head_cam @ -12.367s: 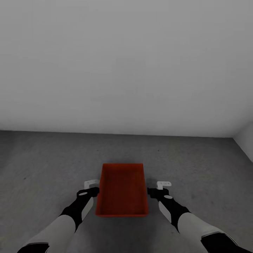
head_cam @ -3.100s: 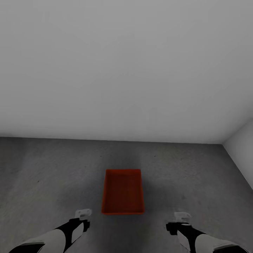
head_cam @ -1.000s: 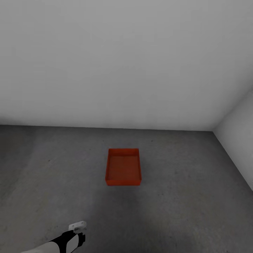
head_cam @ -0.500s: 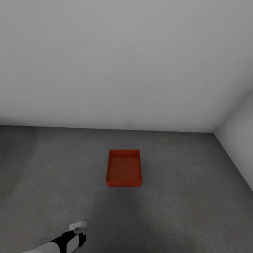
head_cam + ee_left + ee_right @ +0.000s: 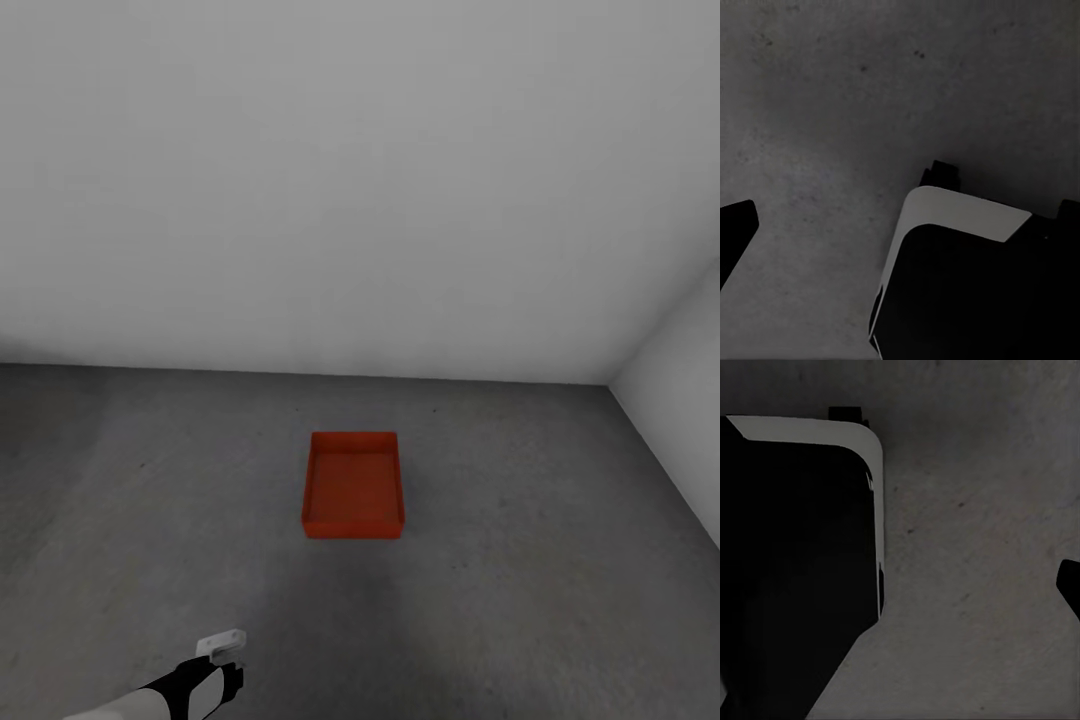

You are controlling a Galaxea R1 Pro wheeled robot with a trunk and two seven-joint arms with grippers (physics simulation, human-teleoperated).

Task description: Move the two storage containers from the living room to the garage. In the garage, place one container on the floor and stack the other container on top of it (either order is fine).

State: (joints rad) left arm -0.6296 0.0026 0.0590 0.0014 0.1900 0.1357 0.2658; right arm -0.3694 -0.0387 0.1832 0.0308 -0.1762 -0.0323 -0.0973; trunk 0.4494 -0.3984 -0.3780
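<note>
- Left gripper (image 5: 222, 643) at the lower left of the head view: a white bracket-like tip on a black wrist, with a black-and-white forearm running off the bottom edge. It hangs above the floor, well apart from the bin. Whether its jaws are apart or together cannot be told there.
- Floor (image 5: 520, 600) across the lower half of the head view: dark grey, mottled concrete with small dark specks, bare around the bin.
- Storage container (image 5: 353, 485) just right of centre in the lower middle of the head view: one orange-red rectangular bin with thin walls and no lid, resting flat and upright on the concrete. Its inside shows nothing in it. It stands near the back wall but clear of it, with nothing touching it.
- Back wall (image 5: 350, 180) over the upper half of the head view: plain white-grey, meeting the concrete in a straight line.
- Side wall (image 5: 680, 400) at the right edge of the head view: the same pale colour, forming a corner with the back wall at the middle right.
- Left wrist view: a black robot part with a white rim (image 5: 960, 214) in the lower right of the frame, a dark tip at the lower left edge, and speckled concrete around them. The jaws' state cannot be told here.
- Right wrist view: a large black robot part edged in white (image 5: 832, 435) fills the left of the frame, a small dark tip sits at the right edge, and grey concrete lies between. The right jaws' state cannot be told.
</note>
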